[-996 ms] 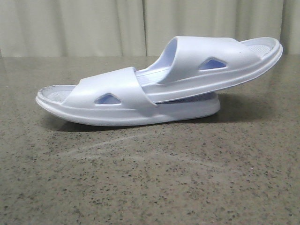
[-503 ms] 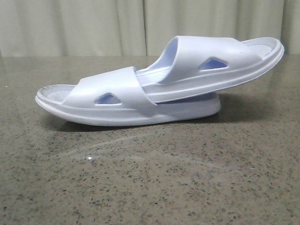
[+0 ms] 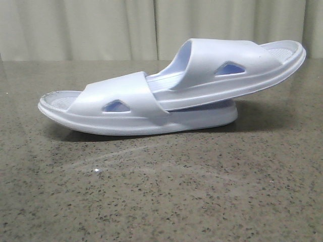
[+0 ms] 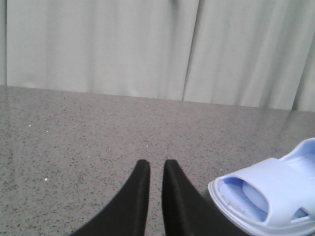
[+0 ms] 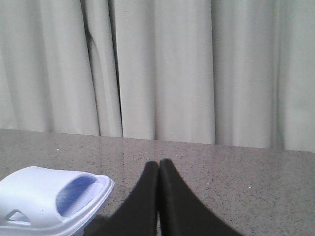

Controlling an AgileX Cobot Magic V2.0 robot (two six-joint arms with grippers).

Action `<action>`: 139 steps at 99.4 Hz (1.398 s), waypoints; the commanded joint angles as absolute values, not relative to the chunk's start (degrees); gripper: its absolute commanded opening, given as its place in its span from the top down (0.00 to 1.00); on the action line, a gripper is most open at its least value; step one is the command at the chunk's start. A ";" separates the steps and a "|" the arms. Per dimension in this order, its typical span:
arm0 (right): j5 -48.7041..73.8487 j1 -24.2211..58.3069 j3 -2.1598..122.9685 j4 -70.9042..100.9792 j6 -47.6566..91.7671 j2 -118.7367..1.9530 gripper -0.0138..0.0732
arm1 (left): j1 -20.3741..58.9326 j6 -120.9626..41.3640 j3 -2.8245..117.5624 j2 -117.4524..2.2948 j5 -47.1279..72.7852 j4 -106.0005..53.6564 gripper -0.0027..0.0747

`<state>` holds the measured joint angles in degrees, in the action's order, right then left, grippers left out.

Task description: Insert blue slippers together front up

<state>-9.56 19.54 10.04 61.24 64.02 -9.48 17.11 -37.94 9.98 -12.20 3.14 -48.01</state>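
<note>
Pale blue slippers (image 3: pixel 166 91) nested on counter (image 3: pixel 161 191), upper one wedged under lower strap, likely for compactness. Left end effector (image 4: pixel 152 169) nearly closed, right end effector (image 5: pixel 158 167) closed, both empty.

The blue slippers (image 3: pixel 171 91) were very pale, almost white, moulded slides with wide straps and triangular side cutouts. One lay flat on the tabletop (image 3: pixel 161 191); the other was pushed under its strap and tilted up toward the right, its far end raised.
</note>
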 commanded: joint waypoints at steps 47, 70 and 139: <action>-11.85 19.63 11.50 61.26 65.05 -9.93 0.96 | 17.52 -37.93 11.74 -12.53 0.00 -48.54 0.94; -11.85 19.63 11.50 61.26 65.05 -9.93 0.96 | 17.52 -37.93 11.63 -12.53 0.00 -48.54 0.94; -11.85 19.63 11.50 61.26 65.05 -9.93 0.96 | 6.13 -2.11 5.19 -0.59 3.12 0.87 0.94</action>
